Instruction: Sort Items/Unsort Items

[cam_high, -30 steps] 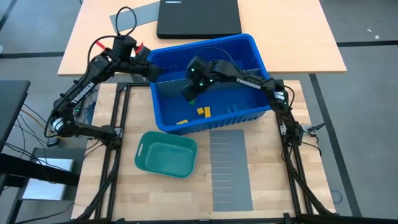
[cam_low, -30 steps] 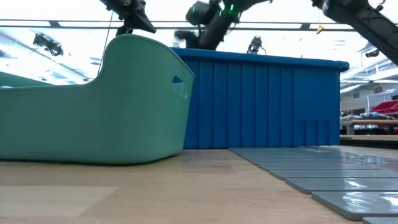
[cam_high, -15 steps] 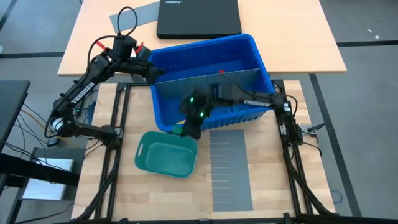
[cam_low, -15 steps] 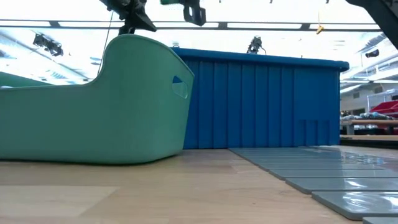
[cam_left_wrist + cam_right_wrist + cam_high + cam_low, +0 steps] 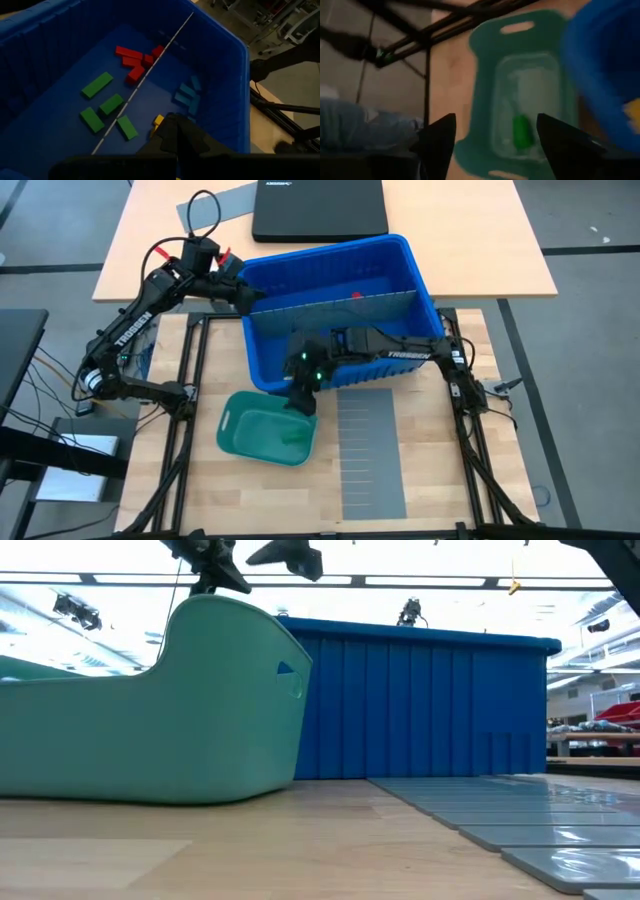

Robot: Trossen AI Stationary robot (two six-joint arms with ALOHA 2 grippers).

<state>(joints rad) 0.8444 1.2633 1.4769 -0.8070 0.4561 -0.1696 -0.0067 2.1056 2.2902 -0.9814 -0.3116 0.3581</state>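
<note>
Spread wide and holding nothing, the right gripper [image 5: 299, 402] hangs over the edge of the teal tray [image 5: 240, 446] nearest the blue bin [image 5: 420, 275], its two dark fingers [image 5: 436, 145] framing the tray in the right wrist view. Between them a green block [image 5: 521, 132] lies on the tray floor; from above the same block [image 5: 291, 440] shows only as a small darker mark, so its exact lie is hard to judge. High up, the gripper [image 5: 290, 555] sits above the tray's rim, clear of it.

Pressed together, the left gripper [image 5: 246, 297] rests at the bin's back left corner (its closed tip [image 5: 175, 137] shows dark in its own wrist view). Inside the bin a thin divider [image 5: 145, 80] splits the floor: red blocks [image 5: 131, 58] cluster against it, green blocks [image 5: 102, 105] lie scattered on both sides, pale blue blocks [image 5: 187, 95] on one, and a yellow block [image 5: 157, 120] sits just beside the closed tip.

A grey slotted sheet [image 5: 372, 450] lies flat on the table [image 5: 520, 430], just beside the tray
</note>
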